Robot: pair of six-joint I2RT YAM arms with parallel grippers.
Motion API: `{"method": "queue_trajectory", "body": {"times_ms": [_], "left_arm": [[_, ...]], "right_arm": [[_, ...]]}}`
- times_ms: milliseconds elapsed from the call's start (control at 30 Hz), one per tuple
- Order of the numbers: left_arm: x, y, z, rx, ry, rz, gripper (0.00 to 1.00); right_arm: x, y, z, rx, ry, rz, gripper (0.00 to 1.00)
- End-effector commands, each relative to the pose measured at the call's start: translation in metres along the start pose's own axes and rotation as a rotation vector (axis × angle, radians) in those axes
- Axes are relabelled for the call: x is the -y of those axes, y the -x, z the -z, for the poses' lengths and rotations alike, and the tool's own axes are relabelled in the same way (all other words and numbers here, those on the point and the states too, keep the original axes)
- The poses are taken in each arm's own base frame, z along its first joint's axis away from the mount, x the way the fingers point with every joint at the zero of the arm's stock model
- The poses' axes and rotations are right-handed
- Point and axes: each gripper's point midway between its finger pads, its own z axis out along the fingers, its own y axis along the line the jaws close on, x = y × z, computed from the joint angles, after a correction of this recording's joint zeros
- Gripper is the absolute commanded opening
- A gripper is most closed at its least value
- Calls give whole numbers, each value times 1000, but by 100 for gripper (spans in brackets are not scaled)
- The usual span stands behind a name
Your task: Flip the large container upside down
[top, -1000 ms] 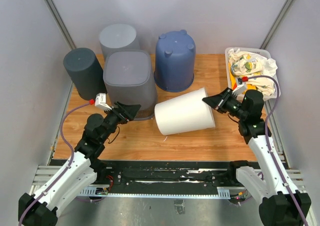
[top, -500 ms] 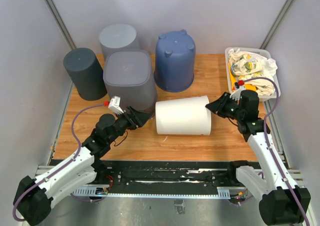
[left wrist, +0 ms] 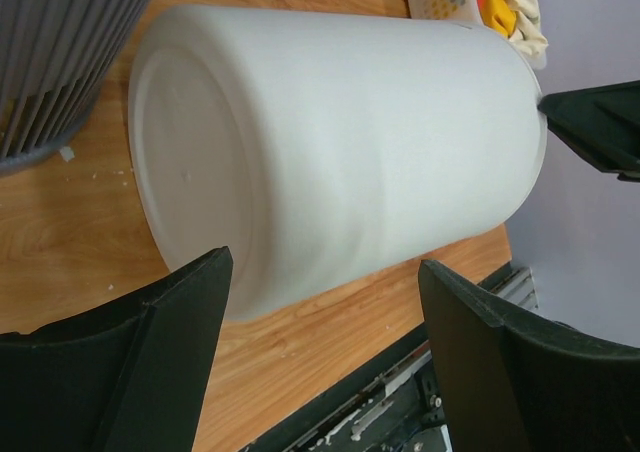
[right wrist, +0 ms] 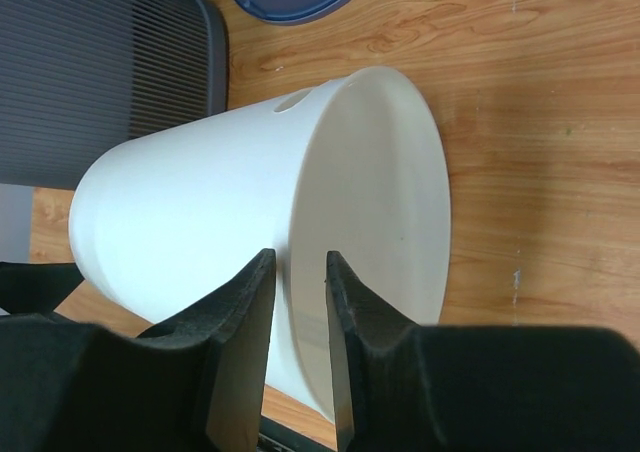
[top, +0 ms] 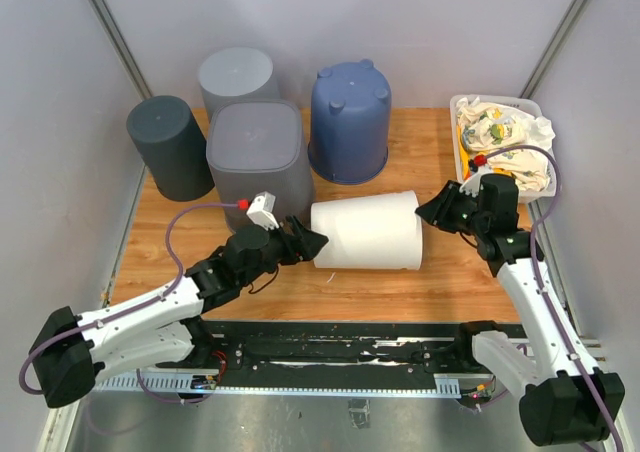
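At the far left of the top view, a dark grey bin [top: 170, 147] stands upside down near the left edge of the wooden table [top: 440, 272]. Just right of it and higher in the frame is a light grey bin [top: 237, 77], also upside down. Below that one sits a ribbed grey bin [top: 258, 157] with a flat square top. Next comes the left gripper [top: 305, 244], a little left of the middle of the frame. Its two fingers are spread wide apart and they hold nothing. In the left wrist view they sit one on each side of the closed round bottom of the big tub, very near it, but I cannot tell if they touch it. Up above, a blue bucket [top: 350, 122] stands upside down with its little feet on top. Right below the bucket, in the middle of the frame, the white container [top: 367, 230] lies on its side on the wood. Its closed bottom points left and its open mouth points right. It sits just beside the ribbed grey bin. At the mouth end is the right gripper [top: 432, 212]. Its fingers are only a little way apart, with one finger outside the thin rim and one inside. A bit of room shows around the rim, so it does not look squeezed. At the far right, in the upper part of the frame, a white tray [top: 462, 152] holds crumpled cloths [top: 505, 132].
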Motion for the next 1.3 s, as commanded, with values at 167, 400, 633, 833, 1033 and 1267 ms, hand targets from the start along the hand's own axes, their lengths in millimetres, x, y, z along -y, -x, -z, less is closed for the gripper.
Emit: {"method": "queue_trajectory", "body": {"times_ms": [167,400,633,833,1033,1267], "left_arm": [[9,8,-17,46,41,-13,80],[13,5,-28,40,47,-19,80],[23,5,-33,44,79,-45,79],[37,1,-35,49,103,-91,79],[47,3,-35,64,106,-110,78],[70,13,-27,101,96,-142,78]], "right_arm": [[-3,-7,10,-58,-67,92,27],[-11,-20,15,-76,-55,107,28],[-20,-27,15,-72,-47,93,35],[-17,-34,11,-73,-59,75,37],[-16,-37,10,-56,-64,53,42],[-22,-40,6,-42,-22,2,46]]}}
